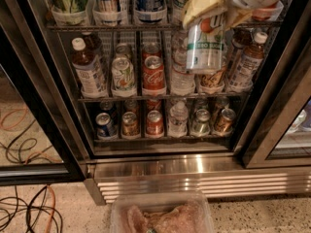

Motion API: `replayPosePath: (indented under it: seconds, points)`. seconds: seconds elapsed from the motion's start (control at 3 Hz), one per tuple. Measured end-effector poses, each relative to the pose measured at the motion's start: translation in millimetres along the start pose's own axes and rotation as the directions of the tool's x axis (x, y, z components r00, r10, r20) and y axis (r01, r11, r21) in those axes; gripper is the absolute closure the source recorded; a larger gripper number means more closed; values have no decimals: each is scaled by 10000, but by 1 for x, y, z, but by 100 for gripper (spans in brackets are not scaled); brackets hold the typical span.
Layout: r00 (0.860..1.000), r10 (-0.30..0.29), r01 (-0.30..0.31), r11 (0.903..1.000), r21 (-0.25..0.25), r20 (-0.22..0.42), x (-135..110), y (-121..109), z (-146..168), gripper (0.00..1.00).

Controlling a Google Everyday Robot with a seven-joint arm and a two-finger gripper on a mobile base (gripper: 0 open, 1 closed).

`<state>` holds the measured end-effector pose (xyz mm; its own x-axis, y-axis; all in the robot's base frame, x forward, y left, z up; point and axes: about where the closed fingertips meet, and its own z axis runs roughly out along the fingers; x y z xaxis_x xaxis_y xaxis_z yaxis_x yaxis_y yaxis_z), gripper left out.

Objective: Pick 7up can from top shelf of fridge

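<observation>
The 7up can, white-silver with green lettering and a green "ZERO SUGAR" band, hangs in front of the fridge, below the front edge of the top shelf. My gripper comes in from the top right. Its cream-coloured fingers are shut on the can's upper part and hide its top. The can is upright and clear of the white cup holders that front the top shelf.
Tall cans stand in the top holders. The middle rack holds bottles, a white-green can and a red cola can; the lower rack holds small cans. Black door frames flank the opening. Cables lie on the floor at left. A plastic tub sits at the bottom.
</observation>
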<state>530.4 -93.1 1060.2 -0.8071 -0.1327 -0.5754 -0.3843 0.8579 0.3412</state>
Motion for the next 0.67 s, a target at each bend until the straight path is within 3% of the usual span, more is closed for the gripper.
replayPosePath:
  seconds: [0.33, 0.67]
  points:
    - [9981, 350, -374, 9982, -474, -515, 27, 14, -3, 100]
    - [9900, 798, -943, 9877, -1249, -1161, 48, 22, -5, 100]
